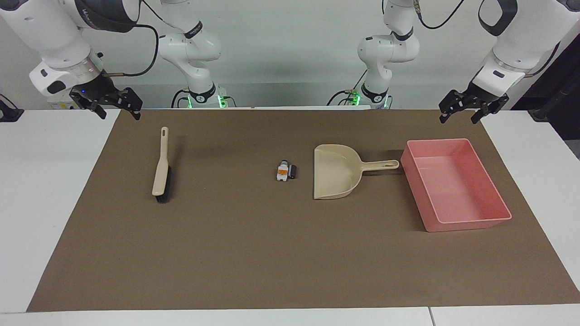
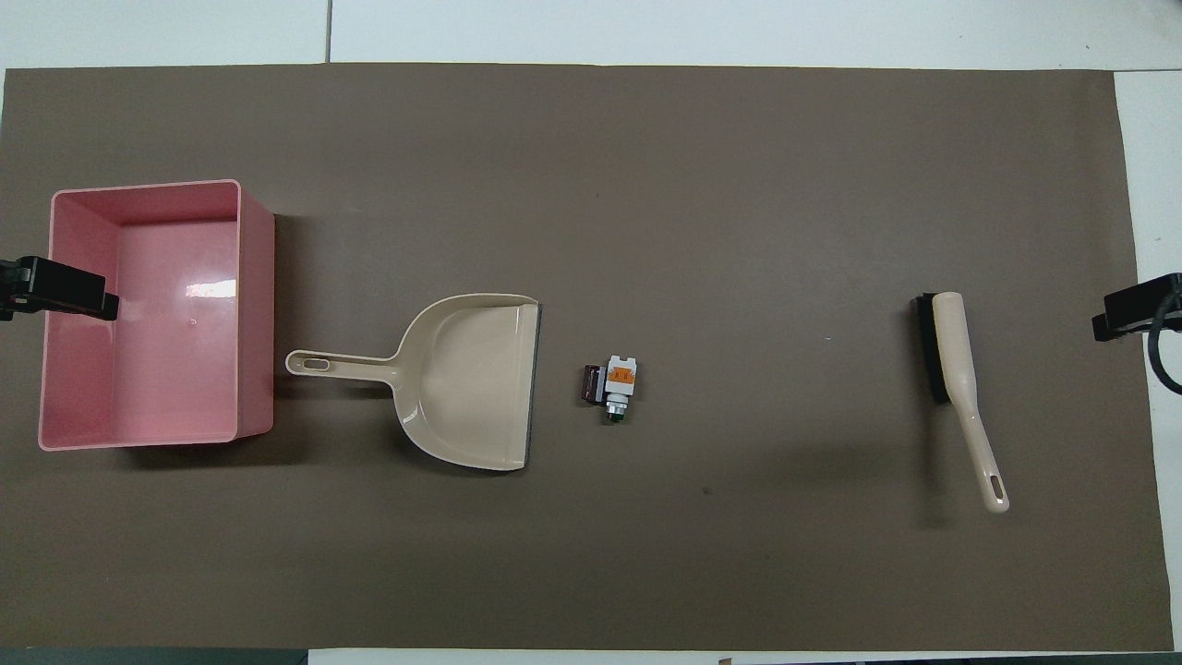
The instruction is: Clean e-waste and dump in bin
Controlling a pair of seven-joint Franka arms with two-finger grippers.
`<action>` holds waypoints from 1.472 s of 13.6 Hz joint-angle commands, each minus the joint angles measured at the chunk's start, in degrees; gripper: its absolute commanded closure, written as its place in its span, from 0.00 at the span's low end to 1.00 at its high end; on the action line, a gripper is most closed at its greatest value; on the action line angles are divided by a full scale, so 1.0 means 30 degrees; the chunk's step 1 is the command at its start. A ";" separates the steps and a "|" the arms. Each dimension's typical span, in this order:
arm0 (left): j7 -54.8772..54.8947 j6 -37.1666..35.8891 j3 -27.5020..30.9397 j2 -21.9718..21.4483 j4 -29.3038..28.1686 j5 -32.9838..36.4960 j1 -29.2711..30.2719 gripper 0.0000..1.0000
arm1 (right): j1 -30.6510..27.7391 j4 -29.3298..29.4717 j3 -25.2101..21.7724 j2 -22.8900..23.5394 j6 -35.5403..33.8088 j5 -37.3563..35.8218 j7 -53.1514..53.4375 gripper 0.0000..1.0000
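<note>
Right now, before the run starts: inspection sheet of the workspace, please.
Surface: brown mat over white table, flat.
E-waste: white-grey bit with orange patch and small black piece lie side by side on the mat beside the dustpan's mouth.
Dustpan: flat, handle pointing at the bin.
Bin: pink, nothing seen inside, toward the left arm's end.
Brush: on the mat toward the right arm's end.
Clutter: nothing seen.
Grippers: left gripper open, raised near the bin; right gripper open, raised by the middle of the mat's short edge; both wait.
Cables: black leads run along both arms, off the mat.
Surroundings: plain wall.
</note>
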 commanded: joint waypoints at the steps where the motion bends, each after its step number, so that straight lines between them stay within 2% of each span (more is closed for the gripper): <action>1: 0.0346 0.0027 0.0189 0.0263 0.0455 0.0290 -0.0075 0.02 | -0.0146 -0.0373 0.0114 -0.0396 0.0097 0.0264 -0.0473 0.01; 11: 0.0142 -0.0146 0.0160 0.0175 0.0337 0.0261 -0.0104 0.01 | -0.0146 -0.0490 0.0114 -0.0454 0.0010 0.0264 -0.0299 0.01; 16: 0.1218 0.0815 0.0131 0.0233 0.0250 0.0261 -0.0220 0.01 | -0.0204 -0.1807 0.0114 -0.1069 0.0272 0.0293 -0.0473 0.01; 18: 0.3906 0.1288 0.0072 0.0029 -0.0334 0.0231 -0.0338 0.01 | -0.0291 -0.3294 0.0114 -0.1740 0.0767 0.0293 -0.0502 0.01; 20: 0.7449 0.1318 0.0014 -0.0001 -0.0482 0.0173 -0.0367 0.02 | -0.0380 -0.6798 0.0085 -0.3317 0.3102 0.0293 -0.1171 0.01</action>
